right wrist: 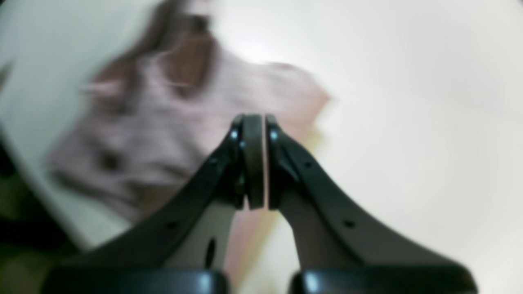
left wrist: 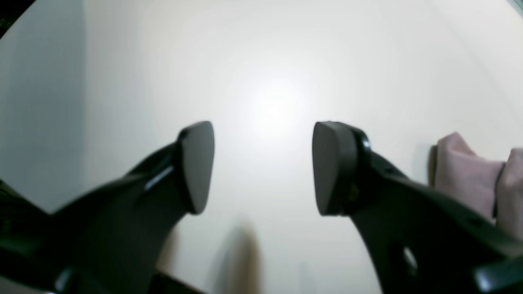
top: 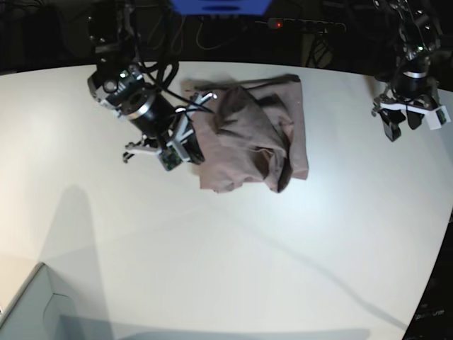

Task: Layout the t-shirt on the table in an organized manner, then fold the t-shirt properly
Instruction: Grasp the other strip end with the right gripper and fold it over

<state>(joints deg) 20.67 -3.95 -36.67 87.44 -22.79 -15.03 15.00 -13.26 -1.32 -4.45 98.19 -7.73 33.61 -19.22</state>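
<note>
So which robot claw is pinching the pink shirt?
Neither: the right gripper's jaws are shut on nothing, above the t-shirt. The left gripper hangs open over bare table, holding nothing.

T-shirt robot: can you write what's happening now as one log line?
right gripper: shut, empty | left gripper: open, empty | t-shirt: crumpled on table

T-shirt [right wrist: 163,122] motion-blurred in right wrist view; right edge crops it in left wrist view.
</note>
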